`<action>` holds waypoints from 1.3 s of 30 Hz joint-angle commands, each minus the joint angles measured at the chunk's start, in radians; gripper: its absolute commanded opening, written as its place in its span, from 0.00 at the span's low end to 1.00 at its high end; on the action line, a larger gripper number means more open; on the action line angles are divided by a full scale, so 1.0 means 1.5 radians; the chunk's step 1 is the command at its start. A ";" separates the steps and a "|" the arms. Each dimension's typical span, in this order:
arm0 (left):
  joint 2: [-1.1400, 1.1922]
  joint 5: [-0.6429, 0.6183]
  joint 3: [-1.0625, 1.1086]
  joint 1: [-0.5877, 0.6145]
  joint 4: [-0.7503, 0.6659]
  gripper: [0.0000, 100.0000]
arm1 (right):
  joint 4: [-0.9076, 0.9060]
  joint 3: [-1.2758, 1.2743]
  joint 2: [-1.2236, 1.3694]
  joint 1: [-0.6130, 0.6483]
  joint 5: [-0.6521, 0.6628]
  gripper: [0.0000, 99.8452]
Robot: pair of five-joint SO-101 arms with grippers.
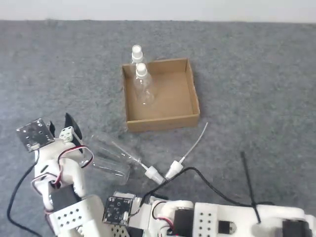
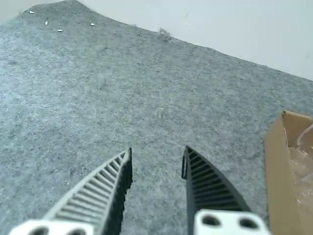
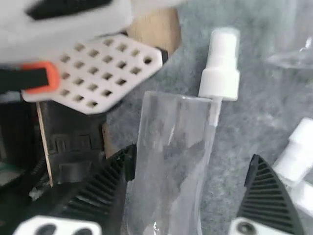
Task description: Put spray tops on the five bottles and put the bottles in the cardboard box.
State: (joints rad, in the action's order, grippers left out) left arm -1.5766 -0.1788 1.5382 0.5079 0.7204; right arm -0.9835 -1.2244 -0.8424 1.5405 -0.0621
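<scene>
- The left claw (image 2: 157, 151) is hovering open over the grey carpet (image 2: 98, 88), gripping nothing
- The right claw (image 3: 191, 156) is sitting open around a clear bottle (image 3: 171, 161), with a spray top (image 3: 220, 63) at its end
- The cardboard box (image 1: 163, 121) is sitting at the centre of the high view, holding two capped bottles (image 1: 144, 89), one standing just behind the other

A bottle (image 1: 143, 88) stands in the box (image 1: 163, 121), at its back-left corner; a second bottle (image 1: 137, 53) stands just behind it, also in the box. In front, lying bottles (image 1: 106, 158) rest on the carpet (image 1: 247, 74), with two spray tops (image 1: 154, 174) to their right.
</scene>
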 commanded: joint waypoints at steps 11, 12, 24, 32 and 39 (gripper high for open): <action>-0.009 -0.010 -0.003 0.003 -0.020 0.16 | 0.009 0.005 0.025 -0.075 0.000 0.30; -0.009 -0.009 -0.003 0.003 -0.020 0.16 | 0.005 0.004 0.025 -0.077 0.000 0.30; -0.009 -0.008 -0.003 0.002 -0.020 0.16 | 0.002 0.005 0.019 -0.127 0.065 0.01; -0.009 -0.008 -0.003 0.002 -0.020 0.16 | 0.002 0.008 0.018 -0.198 0.065 0.02; -0.009 -0.008 -0.003 0.002 -0.020 0.16 | 0.001 0.036 0.018 -0.272 0.060 0.01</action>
State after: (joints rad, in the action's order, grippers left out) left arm -1.5766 -0.1834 1.5382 0.5079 0.7204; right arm -0.9805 -1.2244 -0.8147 1.1937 0.0207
